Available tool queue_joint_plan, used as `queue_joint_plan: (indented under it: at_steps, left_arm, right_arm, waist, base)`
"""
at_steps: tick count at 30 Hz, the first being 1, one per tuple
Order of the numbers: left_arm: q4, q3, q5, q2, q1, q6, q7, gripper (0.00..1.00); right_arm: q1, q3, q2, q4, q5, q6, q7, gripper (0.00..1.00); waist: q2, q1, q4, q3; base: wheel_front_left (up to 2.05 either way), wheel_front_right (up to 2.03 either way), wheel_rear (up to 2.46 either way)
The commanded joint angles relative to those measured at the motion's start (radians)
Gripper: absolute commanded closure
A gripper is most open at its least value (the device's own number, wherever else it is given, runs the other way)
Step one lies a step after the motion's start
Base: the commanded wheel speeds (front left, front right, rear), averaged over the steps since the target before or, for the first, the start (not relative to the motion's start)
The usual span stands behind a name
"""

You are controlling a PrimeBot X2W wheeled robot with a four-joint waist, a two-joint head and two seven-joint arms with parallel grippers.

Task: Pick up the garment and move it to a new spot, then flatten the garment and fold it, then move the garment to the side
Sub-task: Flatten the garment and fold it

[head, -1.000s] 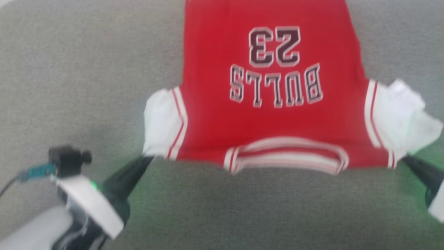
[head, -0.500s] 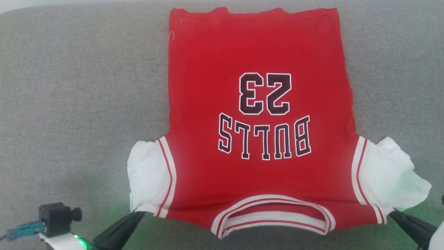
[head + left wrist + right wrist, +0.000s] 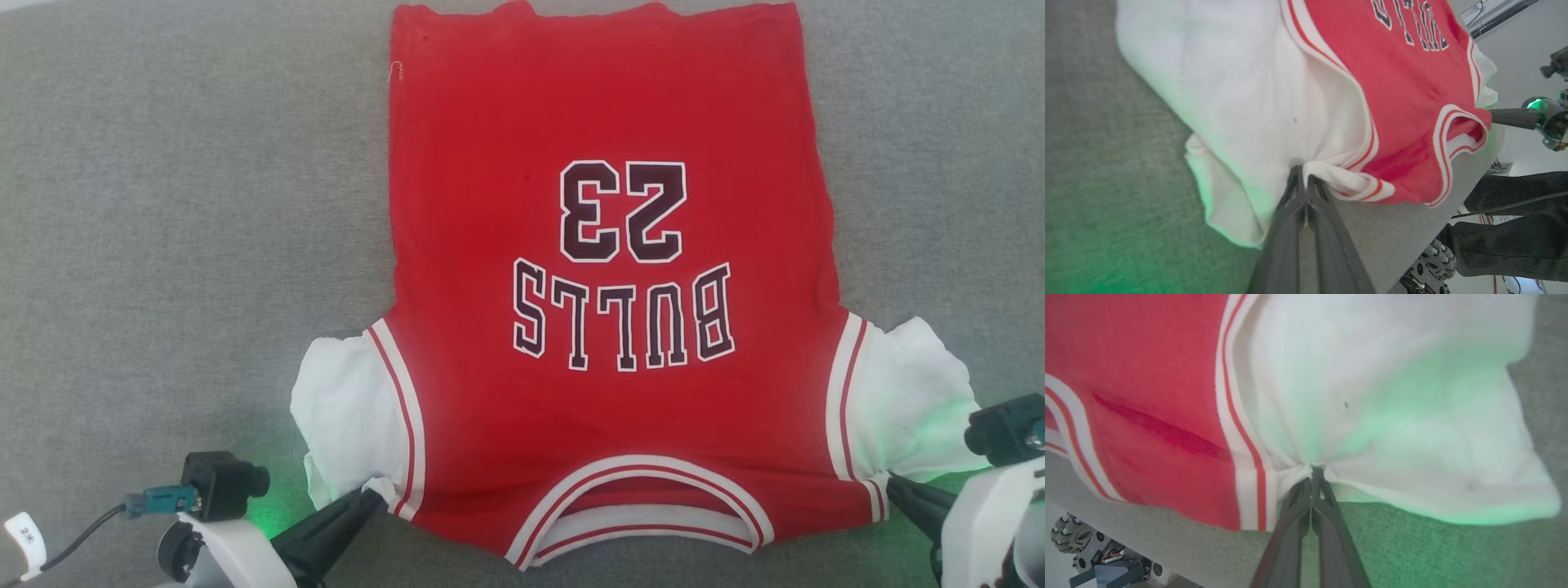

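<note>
Head view: garment [image 3: 608, 392] lies spread at centre of the grey surface [image 3: 163, 204], lettering up. At 7 o'clock the left gripper [image 3: 374, 495] and at 4 o'clock the right gripper [image 3: 894, 488] each pinch a shoulder corner tight, probably to tension the fabric flat.

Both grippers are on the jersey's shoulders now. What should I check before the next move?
1. Left gripper shut on the garment at the shoulder seam: ok.
2. Right gripper shut on the other shoulder: ok.
3. Red body flat, lettering facing up: ok.
4. White sleeves flat: not ok, both are rumpled.
5. Garment wholly on the grey surface: ok, though the collar lies near its edge.
6. Person's legs clear of the arms: ok.
</note>
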Motion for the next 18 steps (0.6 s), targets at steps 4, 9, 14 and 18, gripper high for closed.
queue_joint_plan:
  at_steps: [4, 9, 14, 18]
  left_arm:
    - [0.069, -0.04, -0.01, -0.035, -0.032, 0.005, -0.006, 1.0]
    - [0.105, -0.057, -0.034, -0.042, -0.044, 0.007, -0.04, 1.0]
    - [0.068, -0.044, -0.033, -0.042, -0.031, 0.007, -0.066, 1.0]
    - [0.035, -0.036, -0.005, -0.05, -0.041, 0.005, -0.074, 1.0]
  right_arm:
    - [-0.03, 0.061, 0.017, 0.06, -0.022, -0.003, -0.016, 1.0]
    - [-0.056, 0.055, -0.006, 0.015, -0.022, -0.003, -0.066, 0.0]
    - [0.005, -0.064, -0.03, -0.128, 0.036, -0.001, -0.031, 0.0]
    - [0.016, -0.222, -0.061, -0.261, 0.082, -0.001, 0.04, 0.0]
  waist:
    - [-0.0001, 0.0, -0.011, 0.011]
    - [-0.0001, 0.0, -0.034, 0.012]
    - [-0.0001, 0.0, -0.032, 0.004]
    - [-0.0001, 0.0, -0.007, 0.012]
  base:
    - [0.0, 0.0, 0.0]
    - [0.0, 0.0, 0.0]
    - [0.0, 0.0, 0.0]
    - [0.0, 0.0, 0.0]
